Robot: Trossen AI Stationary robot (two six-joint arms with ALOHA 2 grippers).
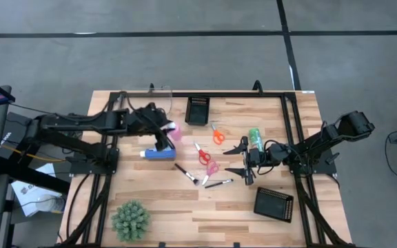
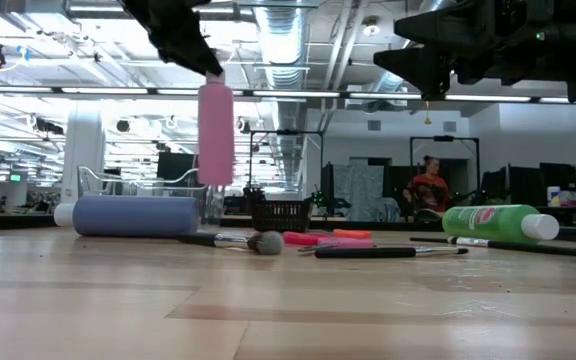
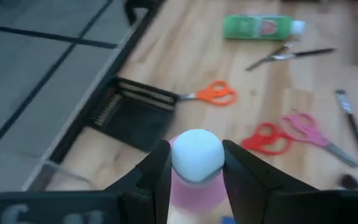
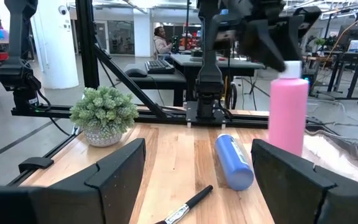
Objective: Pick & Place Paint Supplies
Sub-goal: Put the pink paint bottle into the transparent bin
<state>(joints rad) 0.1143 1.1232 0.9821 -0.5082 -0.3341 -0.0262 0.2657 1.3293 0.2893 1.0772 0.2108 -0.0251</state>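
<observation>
A pink bottle (image 1: 175, 131) with a white cap hangs in the air over the table's far left part, and my left gripper (image 1: 165, 132) is shut on it. Below it a blue bottle (image 1: 158, 155) lies on its side on the table. A green bottle (image 1: 255, 139) lies right of centre. Orange scissors (image 1: 217, 133), red scissors (image 1: 202, 153), pink scissors (image 1: 212, 167) and two brushes (image 1: 185, 173) (image 1: 218, 183) lie flat mid-table. My right gripper (image 1: 240, 160) hovers open beside the green bottle, holding nothing. My left gripper pinches the pink bottle's white cap (image 3: 196, 154) between its two fingers (image 3: 159, 169), one on each side of the cap. The fingers slant down from the table's left side. The bottle (image 2: 215, 135) hangs upright below them, its base clear of the table.
A black mesh tray (image 1: 198, 109) stands at the far edge, and another (image 1: 273, 204) at the near right. A spiky green plant (image 1: 130, 220) sits at the near left. Black frame rails (image 1: 289, 131) run along the table's sides.
</observation>
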